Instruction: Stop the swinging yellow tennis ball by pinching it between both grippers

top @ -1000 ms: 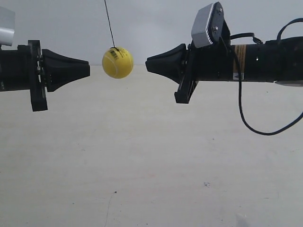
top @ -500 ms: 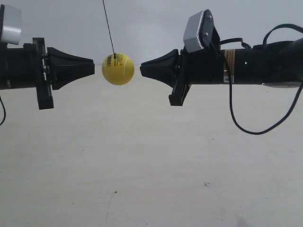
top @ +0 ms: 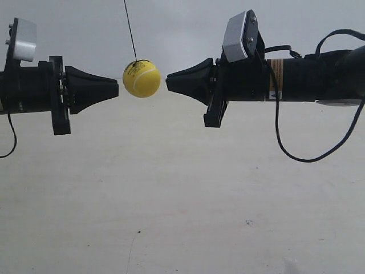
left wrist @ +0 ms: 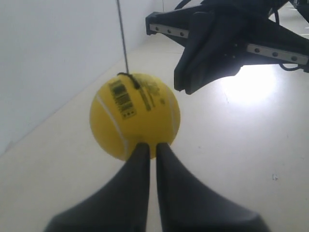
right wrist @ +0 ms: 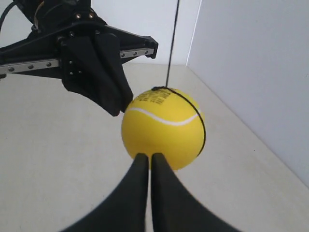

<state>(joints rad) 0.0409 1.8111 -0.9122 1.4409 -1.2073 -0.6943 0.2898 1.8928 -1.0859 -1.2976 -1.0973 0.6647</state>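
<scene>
The yellow tennis ball point(top: 142, 79) hangs on its thin dark string point(top: 130, 29) well above the table point(top: 182, 205), with a black cone aimed at it from either side, level with it. The left tool point(top: 116, 88), on the ball's barcode side, has its fingers pressed together with only a hairline slit between them, its tip just beside the ball with a sliver of daylight showing. The right tool point(top: 168, 81) is likewise pressed together and gripping nothing, its tip just short of the ball's opposite side.
</scene>
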